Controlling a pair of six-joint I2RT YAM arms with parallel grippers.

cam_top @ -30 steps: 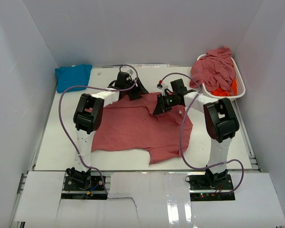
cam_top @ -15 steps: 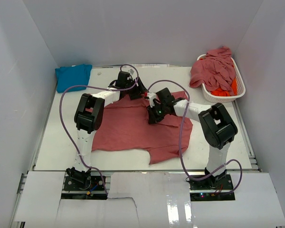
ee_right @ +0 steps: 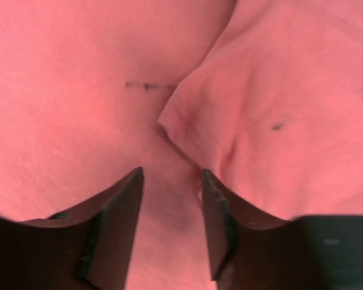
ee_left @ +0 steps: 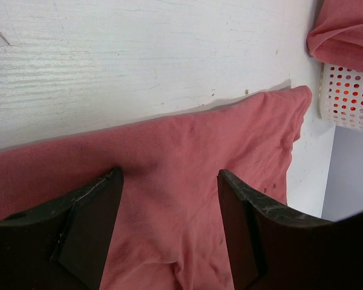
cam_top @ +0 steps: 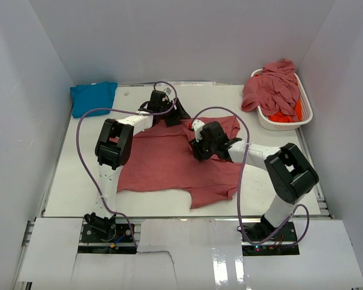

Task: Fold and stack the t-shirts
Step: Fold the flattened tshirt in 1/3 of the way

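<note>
Left gripper (ee_left: pixel 169 174) and right gripper (ee_right: pixel 172 173) gape open over the rose-red t-shirt (cam_top: pixel 163 163) (its dark marks (ee_right: pixel 148 85) illegible).

Two grippers, two fingers (ee_left: pixel 91 229) apiece: left gripper (ee_left: pixel 169 175), right gripper (ee_right: pixel 171 175). One rose-red shirt (cam_top: pixel 163 166) laid out flat beneath both pairs of fingers. One turquoise shirt (cam_top: pixel 92 96), well off to the left of the left fingers. One white basket (cam_top: pixel 277 125), well off to the right of the right fingers. Inside it, one orange shirt (cam_top: pixel 287 115) and a heap of rose-red shirts (cam_top: pixel 272 87), probably two or three, too tangled to count for sure. Two purple cables (cam_top: pixel 77 142), one looping behind each pair of fingers. One white table (cam_top: pixel 78 187) under the lot.
</note>
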